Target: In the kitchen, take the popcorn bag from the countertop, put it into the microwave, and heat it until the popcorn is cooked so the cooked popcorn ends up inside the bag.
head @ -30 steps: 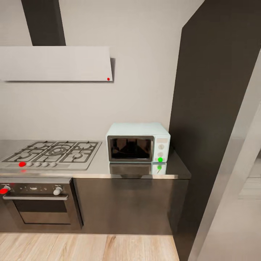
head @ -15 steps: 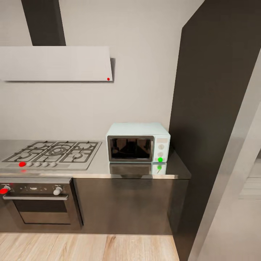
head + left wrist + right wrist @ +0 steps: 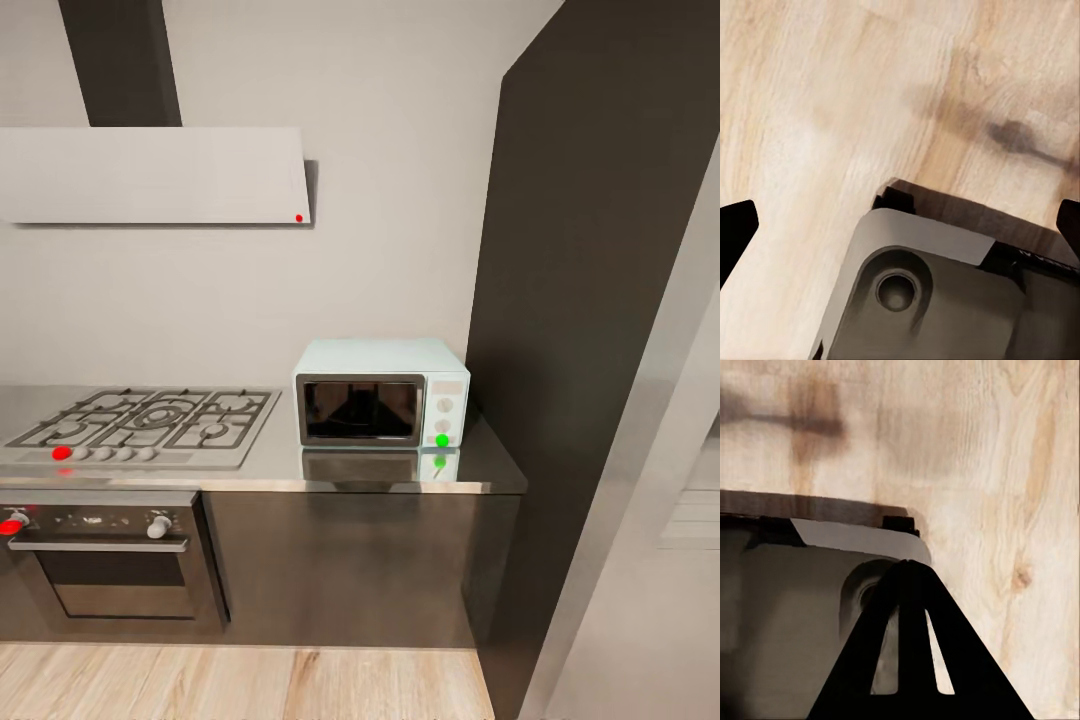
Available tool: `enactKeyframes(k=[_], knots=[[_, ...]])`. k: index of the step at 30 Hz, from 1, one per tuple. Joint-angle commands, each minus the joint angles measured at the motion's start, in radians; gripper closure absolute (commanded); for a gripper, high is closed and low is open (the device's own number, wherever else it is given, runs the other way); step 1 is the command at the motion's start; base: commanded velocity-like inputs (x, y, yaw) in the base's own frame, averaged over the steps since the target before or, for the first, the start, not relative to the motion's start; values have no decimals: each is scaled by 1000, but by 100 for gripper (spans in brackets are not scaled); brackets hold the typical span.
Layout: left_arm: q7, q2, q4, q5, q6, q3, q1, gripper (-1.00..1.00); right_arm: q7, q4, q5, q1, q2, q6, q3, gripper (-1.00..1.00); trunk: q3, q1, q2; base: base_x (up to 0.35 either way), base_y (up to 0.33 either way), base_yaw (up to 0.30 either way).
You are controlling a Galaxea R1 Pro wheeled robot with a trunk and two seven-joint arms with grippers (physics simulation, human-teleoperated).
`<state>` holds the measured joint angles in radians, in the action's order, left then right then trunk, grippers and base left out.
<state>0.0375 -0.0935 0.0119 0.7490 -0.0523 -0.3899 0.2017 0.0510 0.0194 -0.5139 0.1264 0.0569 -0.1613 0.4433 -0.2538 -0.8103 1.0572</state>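
Grey brushed-metal table [image 3: 300, 470] carries the small pale-blue boxy microwave [image 3: 381, 392], door closed; left fingers [image 3: 736, 232] spread, right fingers [image 3: 916, 652] pressed together, both above wooden floor [image 3: 832, 112].

I note a gas hob [image 3: 145, 425] with grey grates set in the worktop, one red-marked knob at its front left among grey ones. Below it sits a built-in oven [image 3: 105, 555] with a dark door, a bar handle and a red-marked knob. A pale extractor hood [image 3: 150, 175] hangs on the wall above. A tall dark cabinet [image 3: 590, 300] stands at the right. Light wood floor [image 3: 240, 685] runs below.
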Motion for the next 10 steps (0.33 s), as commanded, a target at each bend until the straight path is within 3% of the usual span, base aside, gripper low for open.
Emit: enactKeyframes(k=[1, 3, 6, 10], knots=[[4, 0, -1, 10, -3, -8, 1, -100, 3, 2, 43, 1, 9, -4, 28, 100, -1, 0, 1, 0, 0, 0], [4, 0, -1, 10, -3, -9, 1, -100, 3, 2, 101, 1, 26, -4, 40, 100, -1, 0, 1, 0, 0, 0], [4, 0, -1, 10, -3, -8, 1, -100, 4, 2, 102, 1, 18, 0, 9, 100, -1, 0, 1, 0, 0, 0], [4, 0, -1, 10, -3, -8, 1, -100, 4, 2, 102, 1, 12, 0, -121, 100, -1, 0, 1, 0, 0, 0]])
